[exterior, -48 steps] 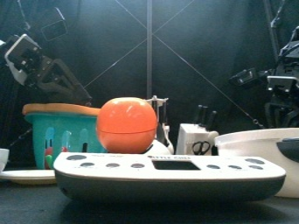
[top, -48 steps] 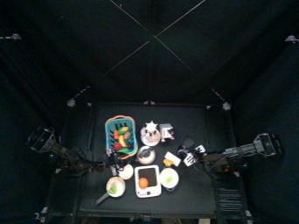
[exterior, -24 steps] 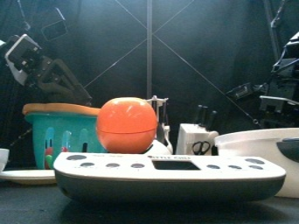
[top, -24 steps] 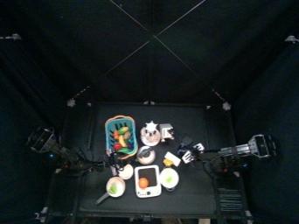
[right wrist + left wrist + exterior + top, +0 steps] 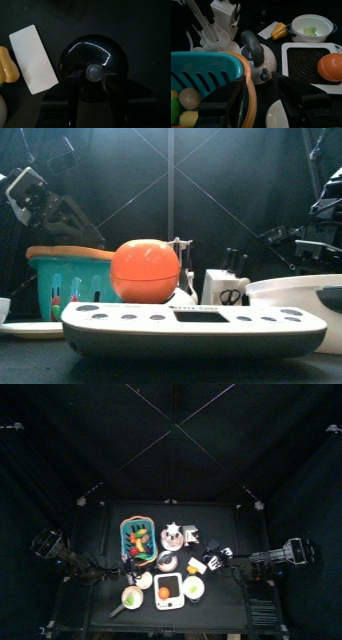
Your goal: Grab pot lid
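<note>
The right gripper is open above the black pot lid, mid frame. Center on the knob, then squeeze gently.

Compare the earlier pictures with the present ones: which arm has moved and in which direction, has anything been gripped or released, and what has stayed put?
The right arm has moved: in the front view it sank lower on the right side, and its right pincer now hangs open over the black pot lid, its knob between the jaws, nothing gripped yet. The left arm, basket, orange and toy stove stayed as they were.
</note>
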Robot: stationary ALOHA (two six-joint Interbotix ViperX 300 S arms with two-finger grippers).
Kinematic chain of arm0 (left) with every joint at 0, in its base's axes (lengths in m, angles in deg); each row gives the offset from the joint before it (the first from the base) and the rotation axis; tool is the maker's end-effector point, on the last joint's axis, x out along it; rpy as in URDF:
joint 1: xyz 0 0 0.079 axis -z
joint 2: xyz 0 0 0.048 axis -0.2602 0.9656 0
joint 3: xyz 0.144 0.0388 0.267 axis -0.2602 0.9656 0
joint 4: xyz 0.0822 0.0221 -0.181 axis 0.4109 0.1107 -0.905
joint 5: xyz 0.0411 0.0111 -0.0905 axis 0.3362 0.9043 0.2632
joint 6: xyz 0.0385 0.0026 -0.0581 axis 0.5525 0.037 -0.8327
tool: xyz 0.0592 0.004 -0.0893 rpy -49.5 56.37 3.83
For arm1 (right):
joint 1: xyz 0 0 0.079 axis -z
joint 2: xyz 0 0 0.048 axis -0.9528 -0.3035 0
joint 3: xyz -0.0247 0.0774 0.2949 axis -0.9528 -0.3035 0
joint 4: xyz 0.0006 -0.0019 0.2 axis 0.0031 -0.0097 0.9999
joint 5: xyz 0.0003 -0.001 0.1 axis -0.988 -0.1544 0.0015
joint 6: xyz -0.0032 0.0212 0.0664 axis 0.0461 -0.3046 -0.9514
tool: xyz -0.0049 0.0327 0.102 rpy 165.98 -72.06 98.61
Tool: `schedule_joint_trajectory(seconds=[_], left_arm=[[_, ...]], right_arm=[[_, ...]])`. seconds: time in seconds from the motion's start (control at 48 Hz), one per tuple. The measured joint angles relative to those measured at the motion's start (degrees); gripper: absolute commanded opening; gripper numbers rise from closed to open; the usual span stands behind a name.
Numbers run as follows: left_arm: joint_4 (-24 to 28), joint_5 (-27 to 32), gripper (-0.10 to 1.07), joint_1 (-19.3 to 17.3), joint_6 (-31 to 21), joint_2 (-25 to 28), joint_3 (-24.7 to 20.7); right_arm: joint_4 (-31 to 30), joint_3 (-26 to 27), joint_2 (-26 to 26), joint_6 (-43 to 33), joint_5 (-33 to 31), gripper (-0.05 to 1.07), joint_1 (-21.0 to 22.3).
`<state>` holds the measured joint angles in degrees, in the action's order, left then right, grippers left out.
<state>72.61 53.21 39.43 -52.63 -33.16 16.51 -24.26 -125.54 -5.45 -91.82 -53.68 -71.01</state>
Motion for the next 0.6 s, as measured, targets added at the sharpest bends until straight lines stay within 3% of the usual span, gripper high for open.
schedule_joint_trajectory(seconds=[0.604], left_arm=[[-0.09, 0.00, 0.84, 0.00, 0.00, 0.00, 0.00]], right_arm=[[-0.62, 0.53, -1.14, 0.26, 0.70, 0.78, 0.97]])
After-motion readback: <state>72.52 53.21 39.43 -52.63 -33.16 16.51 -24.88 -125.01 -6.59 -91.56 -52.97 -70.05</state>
